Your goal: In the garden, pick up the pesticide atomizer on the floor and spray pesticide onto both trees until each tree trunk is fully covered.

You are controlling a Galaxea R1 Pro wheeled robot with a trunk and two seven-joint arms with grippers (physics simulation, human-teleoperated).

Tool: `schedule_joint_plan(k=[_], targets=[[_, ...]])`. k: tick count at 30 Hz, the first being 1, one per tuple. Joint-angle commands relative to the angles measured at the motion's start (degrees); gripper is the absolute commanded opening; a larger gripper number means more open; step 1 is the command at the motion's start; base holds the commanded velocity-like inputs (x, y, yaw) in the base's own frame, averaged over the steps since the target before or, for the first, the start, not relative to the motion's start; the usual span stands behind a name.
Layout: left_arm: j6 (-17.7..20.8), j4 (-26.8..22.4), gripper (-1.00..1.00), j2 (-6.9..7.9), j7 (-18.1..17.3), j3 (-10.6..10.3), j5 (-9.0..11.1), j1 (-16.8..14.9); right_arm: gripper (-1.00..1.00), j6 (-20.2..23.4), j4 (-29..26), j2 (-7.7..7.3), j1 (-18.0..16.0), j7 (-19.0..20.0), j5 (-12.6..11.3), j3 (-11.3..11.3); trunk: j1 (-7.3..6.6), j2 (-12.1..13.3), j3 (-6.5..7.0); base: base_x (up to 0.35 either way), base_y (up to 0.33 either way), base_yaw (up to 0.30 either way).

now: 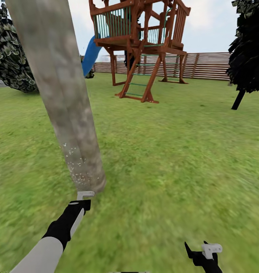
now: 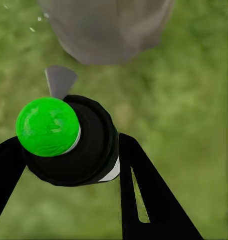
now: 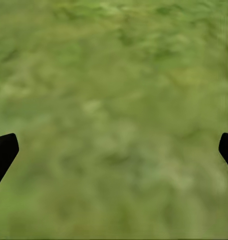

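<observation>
at the trunk base, left gripper clamps the atomizer; sweep spray upward; right gripper gapes.

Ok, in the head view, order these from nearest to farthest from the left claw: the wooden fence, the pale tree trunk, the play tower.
1. Tree trunk: its base stands just ahead of the left claw, which grips the atomizer.
2. Play tower: mid-lawn, ahead and to the right.
3. Wooden fence: behind the tower, along the lawn's far edge.
</observation>
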Motion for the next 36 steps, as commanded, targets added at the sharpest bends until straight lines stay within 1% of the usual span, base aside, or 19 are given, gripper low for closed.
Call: schedule_joint_plan(k=[1, 20, 29, 36], targets=[[0.0, 0.0, -1.0, 0.0, 0.0, 0.0, 0.0, 0.0, 1.0, 0.0, 0.0, 0.0, 0.0, 0.0, 0.0, 0.0, 0.0, 0.0, 0.0, 0.112, -0.271, 0.226], [0.0, 0.6, -1.0, -0.09, 0.0, 0.0, 0.1, 0.0, 1.0, 0.0, 0.0, 0.0, 0.0, 0.0, 0.0, 0.0, 0.0, 0.0, 0.0, 0.136, -0.267, 0.274], [0.0, 0.6, -1.0, -0.13, 0.1, 0.0, 0.1, 0.0, 1.0, 0.0, 0.0, 0.0, 0.0, 0.0, 0.0, 0.0, 0.0, 0.0, 0.0, 0.159, -0.259, 0.055], [0.0, 0.7, -1.0, -0.18, 0.1, 0.0, 0.2, 0.0, 1.0, 0.0, 0.0, 0.0, 0.0, 0.0, 0.0, 0.0, 0.0, 0.0, 0.0, 0.159, -0.259, 0.263]])
